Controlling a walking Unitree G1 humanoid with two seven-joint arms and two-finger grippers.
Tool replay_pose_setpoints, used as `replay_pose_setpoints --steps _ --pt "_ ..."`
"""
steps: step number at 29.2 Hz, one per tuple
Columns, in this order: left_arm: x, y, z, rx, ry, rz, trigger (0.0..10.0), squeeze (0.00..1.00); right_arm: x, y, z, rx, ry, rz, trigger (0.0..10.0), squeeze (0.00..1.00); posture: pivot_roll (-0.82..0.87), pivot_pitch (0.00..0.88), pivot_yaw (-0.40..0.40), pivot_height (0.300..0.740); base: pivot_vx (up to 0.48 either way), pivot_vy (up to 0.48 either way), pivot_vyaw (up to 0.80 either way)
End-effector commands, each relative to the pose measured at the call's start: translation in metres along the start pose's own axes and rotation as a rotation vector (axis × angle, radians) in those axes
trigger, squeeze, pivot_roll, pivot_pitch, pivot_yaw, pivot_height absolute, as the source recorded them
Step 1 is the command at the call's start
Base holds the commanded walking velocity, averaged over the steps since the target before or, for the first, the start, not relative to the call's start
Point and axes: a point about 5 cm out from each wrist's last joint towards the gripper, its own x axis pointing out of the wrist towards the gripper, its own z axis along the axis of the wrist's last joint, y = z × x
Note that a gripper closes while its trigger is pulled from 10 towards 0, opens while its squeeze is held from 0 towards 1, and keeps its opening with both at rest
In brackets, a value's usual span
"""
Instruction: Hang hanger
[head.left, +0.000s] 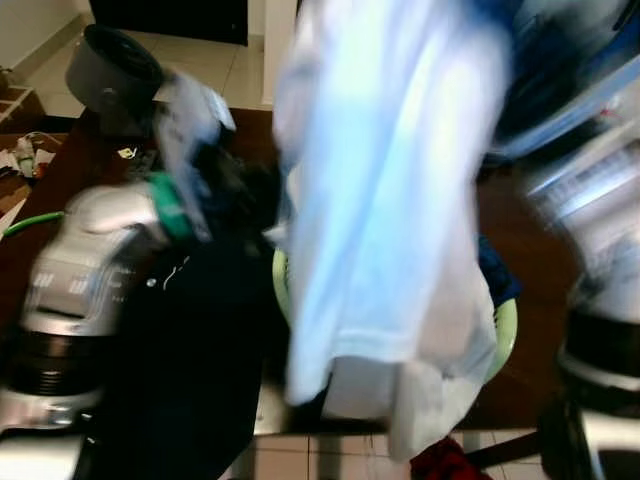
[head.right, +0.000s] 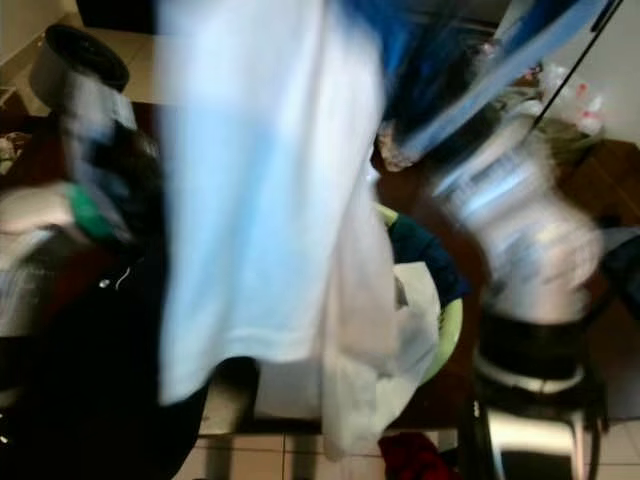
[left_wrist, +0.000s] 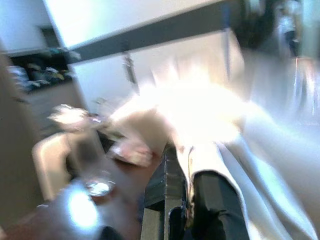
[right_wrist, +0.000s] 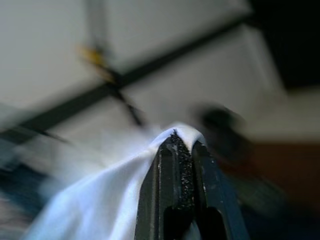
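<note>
Everything is smeared with motion blur, so only the bigger stuff can be made out. In the head views a pale blue-white shirt (head.left: 385, 200) is seen hanging down the middle of the picture, in front of a dark brown table (head.left: 530, 260) and a lime green basket (head.left: 503, 335) whose rim pokes out from behind the cloth. A dark garment (head.left: 190, 350) is draped to the left of the shirt, and a grey round fan (head.left: 112, 65) stands on the table's far left corner. The left arm (head.left: 90, 260) is raised at the left and the right arm (head.right: 520, 230) at the right, one on each side of the shirt.

The fingers are only shown up close by the wrist cameras. In the right wrist view the right gripper (right_wrist: 182, 145) is seen pinched tight on a fold of the white cloth, which bunches over the fingertips and falls away to one side. In the left wrist view the left gripper (left_wrist: 187, 175) is seen with a strip of the same cloth caught between its black fingers, closed down on it.

No hanger can be picked out with any certainty through the blur; the shirt itself is held up between the two grippers.
</note>
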Motion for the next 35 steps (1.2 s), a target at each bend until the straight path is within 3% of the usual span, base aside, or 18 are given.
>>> replay_pose_setpoints --steps 1,3,7,8,9,11,13,14,15,16,17,19,21,23,25,27,31,35 --pt "-0.007 -0.007 0.011 0.016 -0.003 0.011 10.0 0.00 -0.003 -0.010 -0.001 -0.120 -0.017 -0.102 10.0 0.00 0.12 0.093 0.005 0.740 0.000 0.000 0.00" --pt "-0.016 -0.015 0.017 0.046 0.038 0.022 10.0 0.00 -0.013 -0.030 -0.011 -0.139 -0.049 -0.298 10.0 0.00 0.12 0.092 0.006 0.740 0.000 0.000 0.00" --pt "-0.018 -0.012 0.018 0.079 0.058 0.097 10.0 0.00 -0.018 -0.038 -0.009 -0.184 -0.111 -0.407 10.0 0.00 0.12 0.090 0.005 0.740 0.000 0.000 0.00" --pt "-0.017 -0.005 0.021 0.097 0.047 0.161 10.0 0.00 -0.020 -0.039 -0.005 -0.225 -0.145 -0.439 10.0 0.64 0.13 0.088 0.002 0.740 0.000 0.000 0.00" --pt "-0.014 0.008 0.022 0.142 0.054 0.271 10.0 0.00 -0.022 -0.040 -0.001 -0.239 -0.189 -0.469 10.0 1.00 0.12 0.083 -0.001 0.740 0.000 0.000 0.00" --pt "-0.012 0.015 0.023 0.171 0.062 0.345 10.0 0.00 -0.023 -0.040 0.001 -0.249 -0.219 -0.486 10.0 1.00 0.12 0.083 -0.001 0.740 0.000 0.000 0.00" --pt "-0.009 0.040 0.021 0.230 0.108 0.588 10.0 0.00 -0.036 -0.055 0.016 -0.224 -0.331 -0.660 10.0 1.00 0.12 0.076 0.000 0.740 0.000 0.000 0.00" --pt "-0.009 0.040 0.021 0.230 0.108 0.588 10.0 0.00 -0.036 -0.055 0.016 -0.224 -0.331 -0.660 10.0 1.00 0.12 0.076 0.000 0.740 0.000 0.000 0.00" --pt "-0.009 0.047 0.024 0.250 0.097 0.668 10.0 0.00 -0.051 -0.069 0.024 -0.246 -0.378 -0.800 10.0 0.66 0.11 0.070 0.000 0.740 0.000 0.000 0.00" --pt "-0.009 0.047 0.024 0.250 0.097 0.668 10.0 0.00 -0.051 -0.069 0.024 -0.246 -0.378 -0.800 10.0 0.66 0.11 0.070 0.000 0.740 0.000 0.000 0.00" --pt "-0.008 0.052 0.027 0.267 0.082 0.736 10.0 0.00 -0.067 -0.079 0.031 -0.285 -0.408 -0.914 10.0 0.00 0.10 0.065 0.002 0.740 0.000 0.000 0.00" --pt "-0.002 0.048 0.030 0.309 0.082 0.742 10.0 0.00 -0.091 -0.087 0.033 -0.385 -0.406 -1.020 10.0 0.00 0.10 0.061 0.003 0.740 0.000 0.000 0.00" --pt "0.005 0.036 0.023 0.277 0.094 0.670 10.0 0.00 -0.090 -0.075 0.025 -0.502 -0.327 -0.936 10.0 0.00 0.09 0.058 0.009 0.740 0.000 0.000 0.00" --pt "0.005 0.036 0.023 0.277 0.094 0.670 10.0 0.00 -0.090 -0.075 0.025 -0.502 -0.327 -0.936 10.0 0.00 0.09 0.058 0.009 0.740 0.000 0.000 0.00" --pt "0.011 0.017 0.007 0.138 0.115 0.619 10.0 0.00 -0.075 -0.054 0.003 -0.605 -0.228 -0.806 10.0 0.00 0.08 0.052 0.017 0.740 0.000 0.000 0.00" --pt "0.014 0.009 0.003 0.117 0.120 0.602 10.0 0.00 -0.070 -0.046 -0.006 -0.625 -0.207 -0.772 10.0 0.00 0.08 0.052 0.017 0.740 0.000 0.000 0.00" --pt "0.024 -0.009 0.000 0.243 0.102 0.556 10.0 0.00 -0.049 -0.020 -0.021 -0.716 -0.258 -0.734 10.0 0.00 0.08 0.039 0.027 0.740 0.000 0.000 0.00" --pt "0.029 -0.004 0.006 0.284 0.063 0.577 10.0 0.00 -0.041 -0.017 -0.014 -0.738 -0.304 -0.729 10.0 0.00 0.08 0.034 0.027 0.740 0.000 0.000 0.00"
